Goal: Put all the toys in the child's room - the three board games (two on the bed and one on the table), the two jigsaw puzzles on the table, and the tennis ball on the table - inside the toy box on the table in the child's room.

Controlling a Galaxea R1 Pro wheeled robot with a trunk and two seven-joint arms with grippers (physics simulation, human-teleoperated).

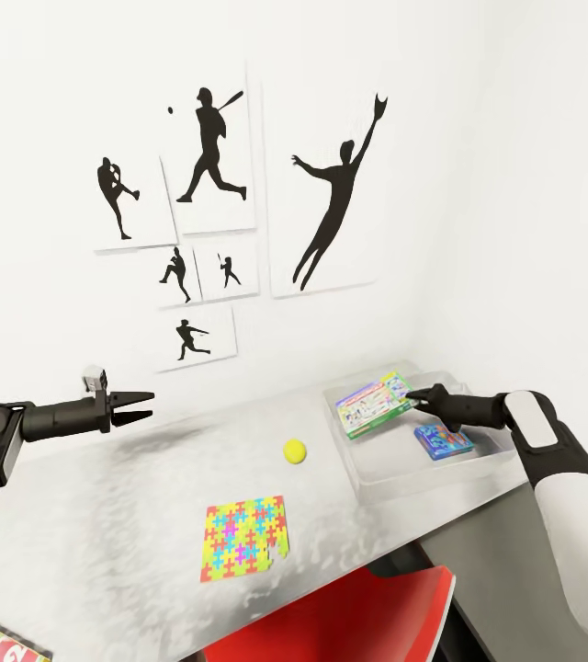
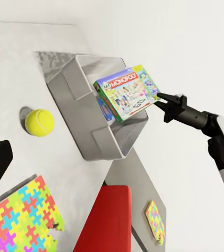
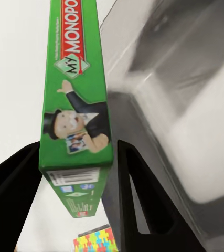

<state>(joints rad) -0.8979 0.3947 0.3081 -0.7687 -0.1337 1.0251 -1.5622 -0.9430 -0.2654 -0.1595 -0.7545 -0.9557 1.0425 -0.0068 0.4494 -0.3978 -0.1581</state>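
My right gripper [image 1: 415, 397] is shut on the edge of the Monopoly board game [image 1: 377, 405], a green-edged box held tilted over the far end of the toy box [image 1: 367, 478], a pale grey tray at the table's right end. In the right wrist view, its black fingers [image 3: 135, 194] flank the green side of the Monopoly box [image 3: 77, 105]. A small blue box [image 1: 443, 441] lies inside the tray. The tennis ball [image 1: 294, 450] and a jigsaw puzzle [image 1: 243, 538] rest on the table [image 1: 101, 533]. My left gripper [image 1: 142, 407] hovers open over the table's left side, holding nothing.
A red chair [image 1: 349, 616] is tucked under the table's near edge. Another jigsaw square [image 2: 155, 221] lies on a grey surface past the chair. A colourful box corner [image 1: 0, 644] shows at the lower left. White walls with baseball silhouettes [image 1: 211, 147] close off the far side.
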